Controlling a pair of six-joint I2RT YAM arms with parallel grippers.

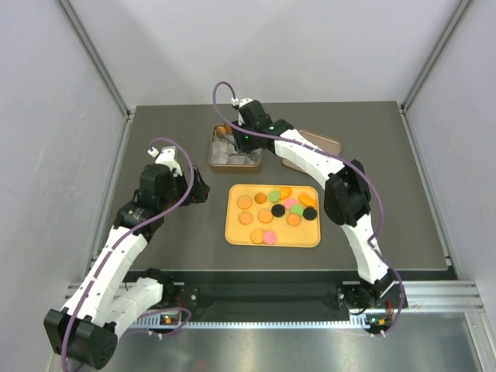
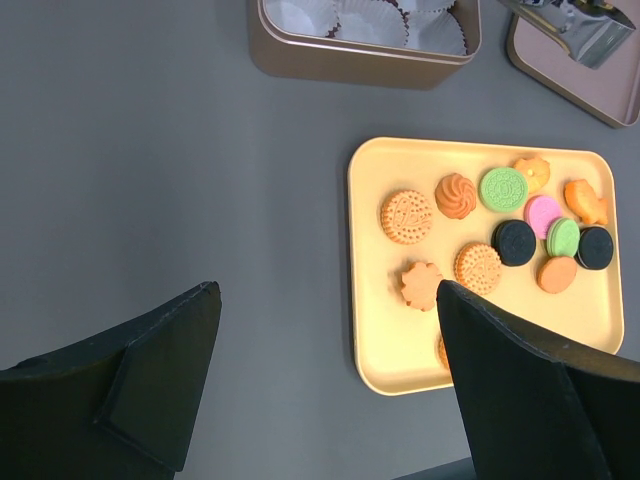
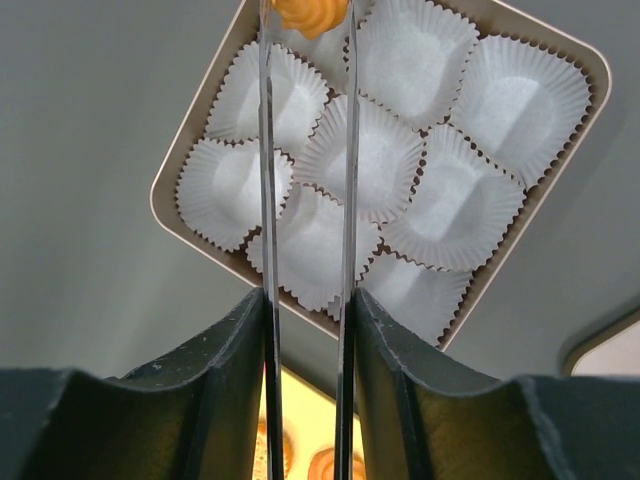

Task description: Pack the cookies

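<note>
Over the gold rectangular tin [image 3: 165, 200], right gripper [image 3: 305, 310] clamps steel tongs [image 3: 265, 200] tipped with an orange swirl cookie [image 3: 310, 14]; left gripper [image 2: 328, 300] gapes.

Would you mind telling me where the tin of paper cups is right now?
In the top view, the tin sits just behind the yellow tray, beneath the right claw.

Soft, even light; faint shadows; sharp focus.
</note>
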